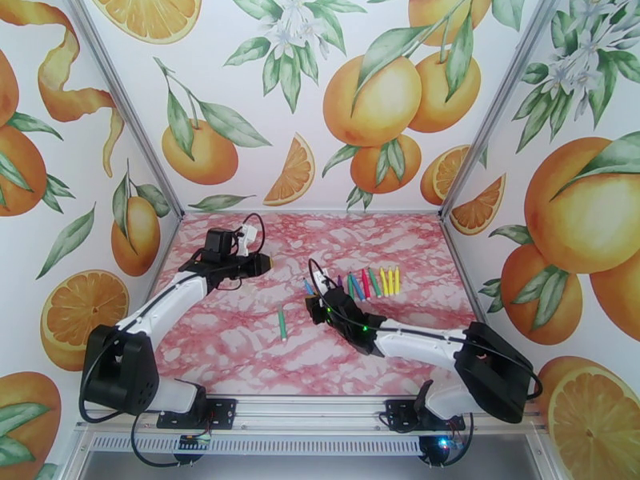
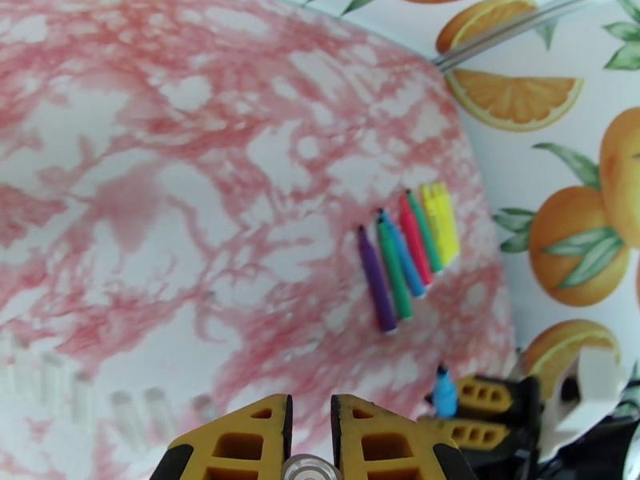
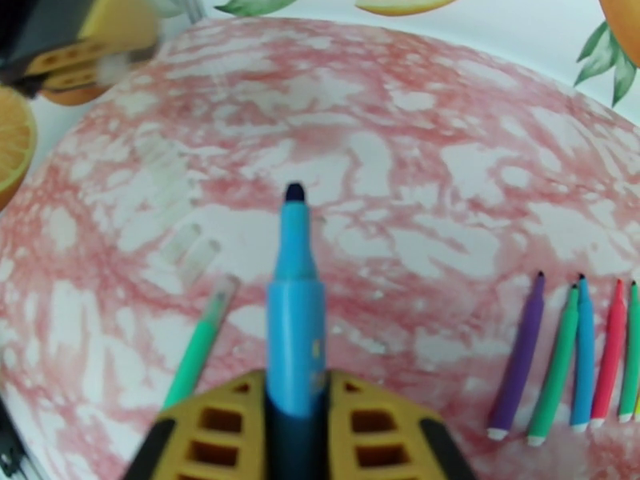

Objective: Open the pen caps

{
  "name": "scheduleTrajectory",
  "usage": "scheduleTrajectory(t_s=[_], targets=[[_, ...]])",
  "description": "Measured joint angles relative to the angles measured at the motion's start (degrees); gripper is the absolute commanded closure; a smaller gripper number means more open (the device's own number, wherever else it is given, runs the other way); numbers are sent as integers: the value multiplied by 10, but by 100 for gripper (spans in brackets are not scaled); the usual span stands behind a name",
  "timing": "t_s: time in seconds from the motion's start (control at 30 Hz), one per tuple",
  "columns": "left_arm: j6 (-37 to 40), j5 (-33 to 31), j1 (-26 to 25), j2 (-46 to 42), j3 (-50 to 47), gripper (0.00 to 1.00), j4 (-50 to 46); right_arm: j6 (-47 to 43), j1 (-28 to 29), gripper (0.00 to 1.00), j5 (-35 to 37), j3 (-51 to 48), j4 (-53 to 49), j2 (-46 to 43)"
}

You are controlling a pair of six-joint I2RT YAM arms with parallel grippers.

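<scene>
One blue marker [image 3: 294, 314], w/ tip bare, was gripped by right claw [image 3: 294, 387] over table [image 1: 232, 354] ctr; clear cap [image 2: 308, 467] was pinched in left claw [image 2: 310, 414]. Other markers [image 1: 372, 282] were rowed toward right edge.

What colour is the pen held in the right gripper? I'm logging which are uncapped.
Light blue pen, dark blue tip, clearest in the right wrist view.

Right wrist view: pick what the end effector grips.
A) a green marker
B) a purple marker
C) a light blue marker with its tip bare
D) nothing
C: the right end effector is clamped on the light blue marker, whose dark tip sticks out uncapped.
</scene>
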Motion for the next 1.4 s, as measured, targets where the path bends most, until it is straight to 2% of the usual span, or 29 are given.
scheduleTrajectory(t_s=[0.43, 0.73, 1.03, 1.4], targets=[[71, -89, -31, 7, -5, 100, -90, 38, -59, 100, 25, 112, -151, 102], [88, -136, -63, 75, -1, 100, -121, 61, -75, 100, 56, 149, -212, 157], [94, -178, -100, 138, 31, 100, -145, 67, -95, 96, 64, 171, -228, 193], [98, -213, -116, 174, 54, 100, -160, 70, -110, 92, 66, 179, -231, 218]])
